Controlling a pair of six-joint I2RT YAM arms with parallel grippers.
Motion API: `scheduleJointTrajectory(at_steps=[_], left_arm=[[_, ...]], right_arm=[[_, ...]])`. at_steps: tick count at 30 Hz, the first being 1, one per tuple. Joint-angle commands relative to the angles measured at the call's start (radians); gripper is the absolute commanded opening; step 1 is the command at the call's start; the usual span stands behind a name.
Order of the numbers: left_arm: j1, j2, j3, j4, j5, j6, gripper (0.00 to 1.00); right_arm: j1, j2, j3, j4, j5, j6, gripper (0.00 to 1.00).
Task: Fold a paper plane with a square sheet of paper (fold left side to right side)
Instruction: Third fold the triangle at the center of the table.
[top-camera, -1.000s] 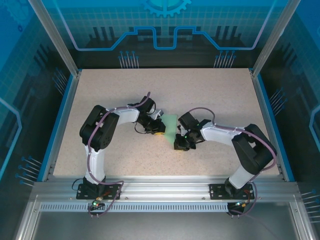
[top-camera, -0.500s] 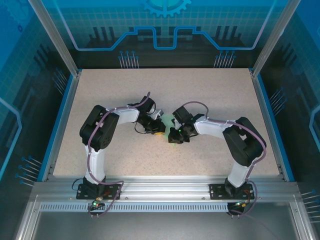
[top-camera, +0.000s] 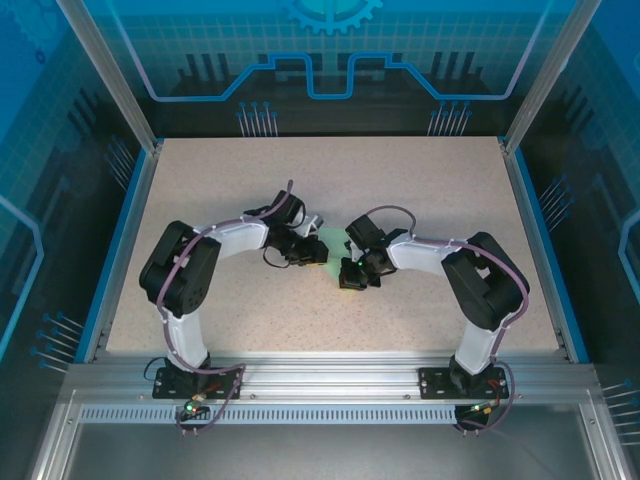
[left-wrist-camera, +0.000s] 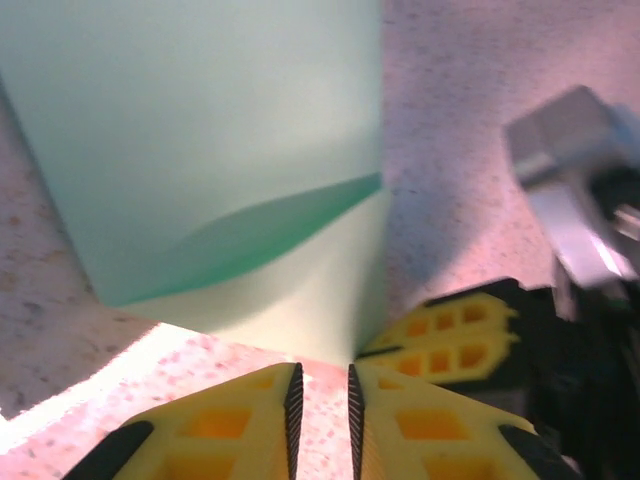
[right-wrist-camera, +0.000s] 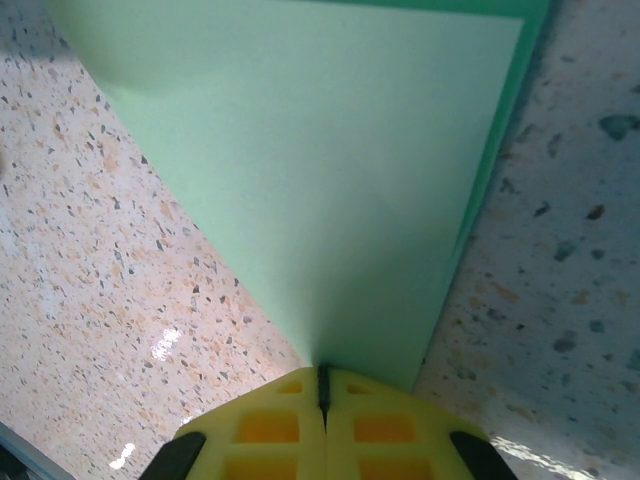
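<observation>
Mint-green paper sheet (top-camera: 336, 242) mid-frame on speckled table (top-camera: 420, 190), right claw (right-wrist-camera: 322, 392) pinched shut on its corner, left claw (left-wrist-camera: 320, 395) slightly parted beside its edge.

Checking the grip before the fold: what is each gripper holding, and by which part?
The right gripper pinches the square sheet of paper by a corner. The left gripper holds nothing; its jaws stand slightly apart beside the sheet.

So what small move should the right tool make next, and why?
The right tool is shut on a corner of the square sheet of paper, whose upper layer nearly meets the darker edge beneath. I would probably hold that corner still at the table.
</observation>
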Motion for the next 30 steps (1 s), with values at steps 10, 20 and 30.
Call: scheduleJointTrajectory(at_steps=[10, 20, 30], left_arm=[[-0.074, 0.069, 0.004, 0.052, 0.089, 0.039, 0.16], [-0.075, 0.119, 0.016, 0.043, -0.004, 0.054, 0.15], [-0.042, 0.138, 0.037, 0.023, -0.128, 0.037, 0.15]], right_arm=[[-0.007, 0.033, -0.031, -0.073, 0.031, -0.012, 0.00], [-0.007, 0.027, -0.033, -0.085, 0.041, -0.016, 0.00], [-0.007, 0.034, -0.038, -0.129, 0.065, -0.037, 0.00]])
